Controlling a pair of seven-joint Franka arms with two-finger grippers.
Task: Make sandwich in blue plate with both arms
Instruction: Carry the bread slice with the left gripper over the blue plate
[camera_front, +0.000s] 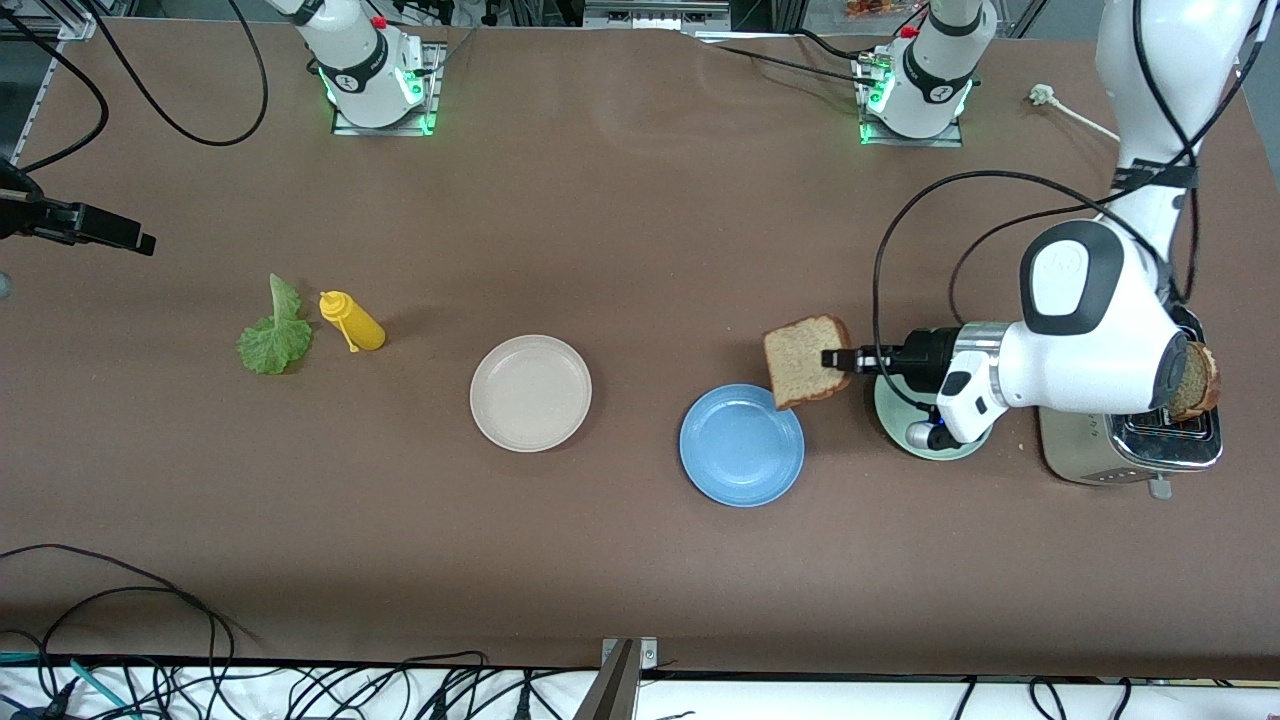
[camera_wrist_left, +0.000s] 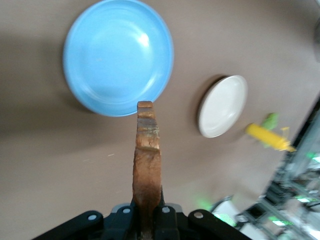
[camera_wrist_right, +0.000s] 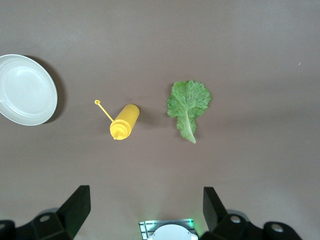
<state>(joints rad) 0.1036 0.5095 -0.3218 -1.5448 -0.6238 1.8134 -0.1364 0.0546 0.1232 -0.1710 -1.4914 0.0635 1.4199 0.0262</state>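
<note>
toast slice (camera_front: 806, 360) pinched in left gripper (camera_front: 838, 360) beside blue plate (camera_front: 741, 470).

yellow squeeze bottle (camera_front: 352, 321) lying on desk (camera_front: 620, 240), cream-white plate (camera_front: 530, 392), pale green plate (camera_front: 900, 425), toaster (camera_front: 1130, 450)

Robotics laboratory: brown table (camera_front: 620, 560) with two bolted arm bases (camera_front: 375, 75) lit green, loose black cables (camera_front: 300, 690) along its front edge, aluminium framing (camera_front: 655, 12) at its top edge.
</note>
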